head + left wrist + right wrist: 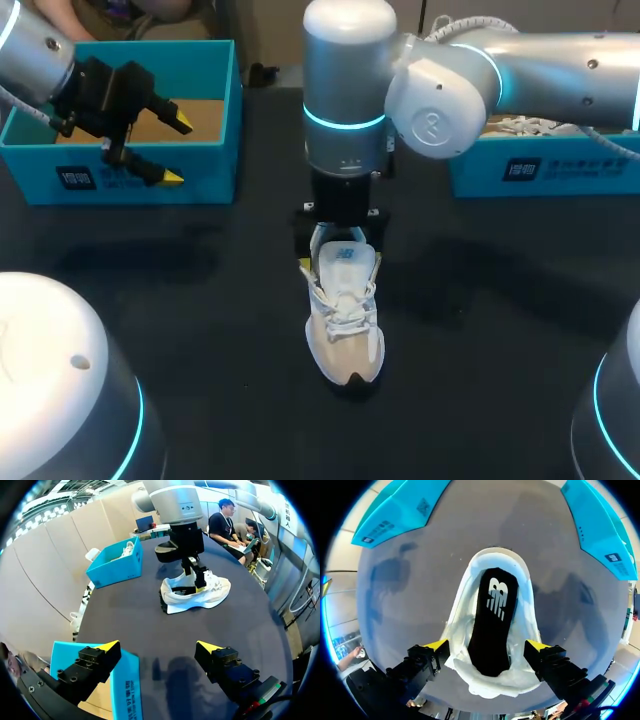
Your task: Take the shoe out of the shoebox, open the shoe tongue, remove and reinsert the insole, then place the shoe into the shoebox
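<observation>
A white shoe [346, 335] stands on the dark table, toe towards the front edge. Its black insole [492, 622] lies inside it, seen from above in the right wrist view. My right gripper [487, 647] hangs straight down over the shoe's opening. It is open, a yellow-tipped finger [436, 646] standing on either side of the shoe. My left gripper [178, 150] is open and empty above the near wall of the blue shoebox [130, 178] at the back left, far from the shoe [200, 592]. The box's brown floor is bare.
A second blue box [545, 170] at the back right holds another white shoe. The right arm [350, 110] rises as a thick column behind the shoe. Two white domed bases [60, 390] sit at the table's front corners.
</observation>
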### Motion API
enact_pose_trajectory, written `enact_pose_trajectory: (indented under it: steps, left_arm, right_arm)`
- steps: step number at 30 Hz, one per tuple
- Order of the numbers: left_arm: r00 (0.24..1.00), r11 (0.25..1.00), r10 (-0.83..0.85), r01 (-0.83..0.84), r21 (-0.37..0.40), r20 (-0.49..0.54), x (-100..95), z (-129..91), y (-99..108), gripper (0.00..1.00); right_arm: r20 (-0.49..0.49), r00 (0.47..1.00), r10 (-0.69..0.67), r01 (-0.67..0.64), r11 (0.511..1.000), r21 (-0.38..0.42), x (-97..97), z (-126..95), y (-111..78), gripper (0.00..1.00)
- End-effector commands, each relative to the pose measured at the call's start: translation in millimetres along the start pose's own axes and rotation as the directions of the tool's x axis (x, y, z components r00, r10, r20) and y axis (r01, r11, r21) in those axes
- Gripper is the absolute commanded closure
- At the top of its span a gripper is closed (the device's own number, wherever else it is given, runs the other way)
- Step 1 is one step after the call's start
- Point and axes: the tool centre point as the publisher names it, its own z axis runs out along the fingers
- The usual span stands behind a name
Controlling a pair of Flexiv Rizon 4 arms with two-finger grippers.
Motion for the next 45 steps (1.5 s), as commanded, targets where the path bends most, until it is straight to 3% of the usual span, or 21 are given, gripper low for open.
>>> enact_pose_trajectory:
  steps: [1, 16, 22, 31, 32, 35, 36, 42, 44, 45]
  left_arm:
    - [1.000, 1.000, -0.001, 0.001, -0.004, -0.002, -0.4, -0.4, -0.6, 0.00]
    - [1.000, 1.000, -0.001, 0.001, -0.004, -0.002, -0.4, -0.4, -0.6, 0.00]
    - [1.000, 1.000, -0.001, 0.001, -0.004, -0.002, -0.4, -0.4, -0.6, 0.00]
    - [1.000, 1.000, -0.001, 0.001, -0.004, -0.002, -0.4, -0.4, -0.6, 0.00]
    - [1.000, 1.000, -0.001, 0.001, -0.004, -0.002, -0.4, -0.4, -0.6, 0.00]
    - [1.000, 1.000, -0.001, 0.001, -0.004, -0.002, -0.4, -0.4, -0.6, 0.00]
    - [1.000, 1.000, -0.001, 0.001, -0.004, -0.002, -0.4, -0.4, -0.6, 0.00]
    - [1.000, 1.000, -0.001, 0.001, -0.004, -0.002, -0.4, -0.4, -0.6, 0.00]
    - [1.000, 1.000, -0.001, 0.001, -0.004, -0.002, -0.4, -0.4, -0.6, 0.00]
    - [1.000, 1.000, -0.001, 0.001, -0.004, -0.002, -0.4, -0.4, -0.6, 0.00]
  right_arm:
    - [0.014, 1.000, 0.006, -0.005, 1.000, -0.028, -4.0, -15.6, -8.1, 0.00]
    - [0.055, 0.998, -0.009, 0.013, 0.997, -0.079, -8.1, -51.6, -3.4, 0.00]
    - [0.057, 0.998, -0.007, 0.012, 0.996, -0.085, -1.4, -69.3, -16.6, 0.00]
    - [0.067, 0.997, 0.030, -0.026, 0.998, -0.052, 8.2, -68.3, -50.2, 0.00]
    - [0.065, 0.997, 0.039, -0.036, 0.998, -0.046, 8.6, -66.4, -53.7, 0.16]
    - [0.062, 0.996, 0.056, -0.054, 0.998, -0.032, 9.4, -61.5, -62.7, 0.54]
    - [0.060, 0.996, 0.062, -0.060, 0.998, -0.030, 9.6, -59.9, -64.5, 0.55]
    - [0.045, 0.996, 0.079, -0.079, 0.997, -0.005, 9.0, -43.2, -70.4, 0.50]
    - [0.039, 0.996, 0.077, -0.078, 0.997, 0.005, 8.4, -38.1, -68.6, 0.29]
    - [0.035, 0.997, 0.075, -0.076, 0.997, 0.009, 7.9, -36.1, -67.4, 0.23]
